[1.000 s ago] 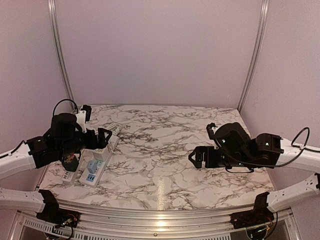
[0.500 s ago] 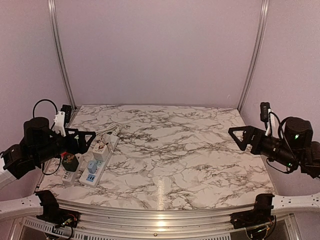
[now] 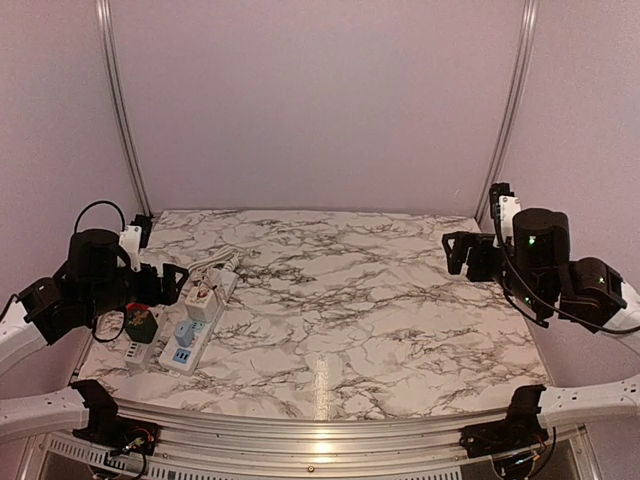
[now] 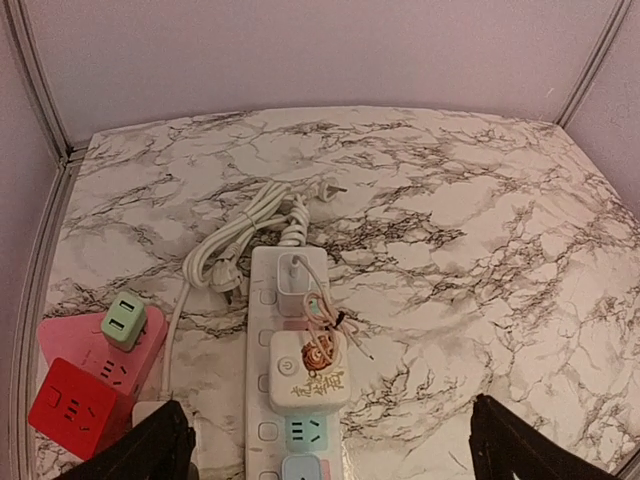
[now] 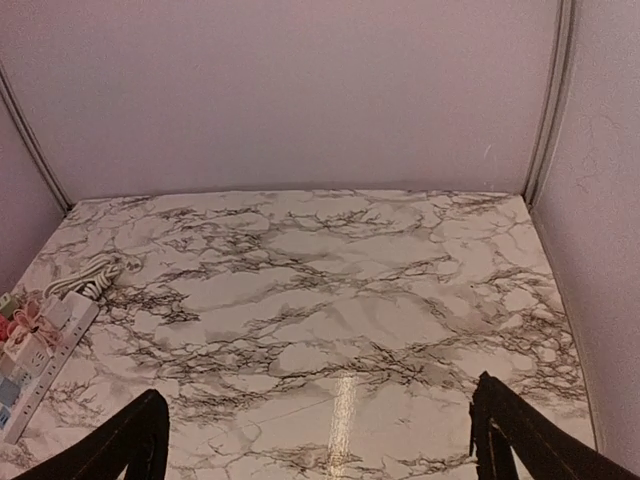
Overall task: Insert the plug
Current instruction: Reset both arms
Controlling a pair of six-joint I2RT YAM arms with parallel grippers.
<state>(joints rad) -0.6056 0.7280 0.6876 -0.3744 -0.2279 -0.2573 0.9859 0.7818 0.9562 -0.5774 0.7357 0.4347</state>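
Plug (image 4: 331, 187) on end of wht cord (image 4: 235, 240), loose on marble table (image 4: 480, 200), lying just past far end of pwr strip (image 4: 262, 330); not in any socket. Cord coiled by strip's far end, L side. Strip flat near table's L edge, running lengthwise away from arms. Carries wht charger (image 4: 293, 275) toward far end, then wht adapter (image 4: 309, 372) w/ thin bundled wire on top. Red block (image 4: 72, 405) & sm green cube (image 4: 124, 320) on pink pad (image 4: 150, 335), L of strip. L gripper (image 4: 330, 445) jaws fully apart, holding nothing, raised, aimed at near part of strip. R gripper (image 3: 466, 254) also spread wide, empty, up over table's far R side, well apart from strip & plug.
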